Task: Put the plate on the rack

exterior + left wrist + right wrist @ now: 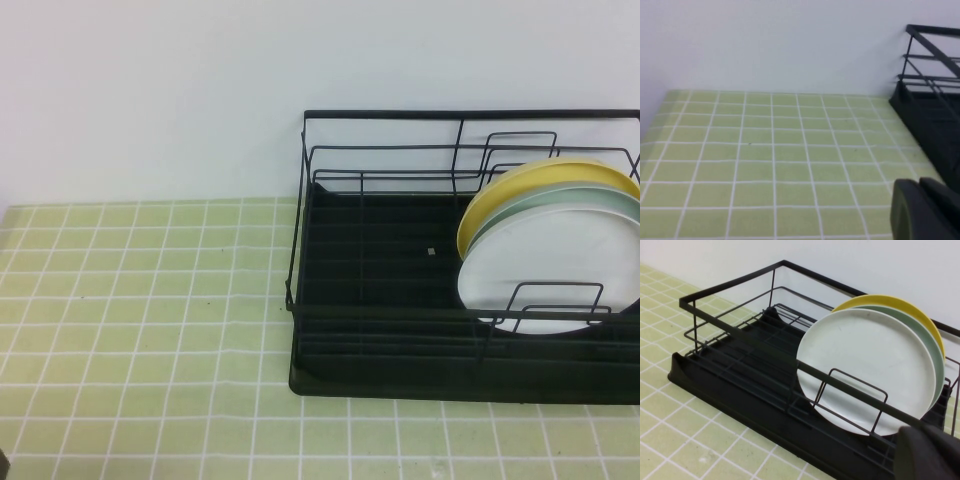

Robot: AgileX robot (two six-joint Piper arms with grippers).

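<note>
No loose plate anywhere. The round white ceramic plate (560,270) stands on edge at the right end of the black wire dish rack (420,114), pale green plate (565,207) and yellow plate (520,186) behind it. We judge the right gripper (925,445), clenched and empty, nearer. The left gripper (921,192), also clenched, hangs over the green tiled table (765,150) left of the rack. The high view shows neither gripper; wrist views do.

We see of our left tool (921,195) only a matte black, rounded block, with a thin seam dividing it into two smooth lobes. Our right tool (929,447) shows a similar dull black casing with softly rounded edges.
</note>
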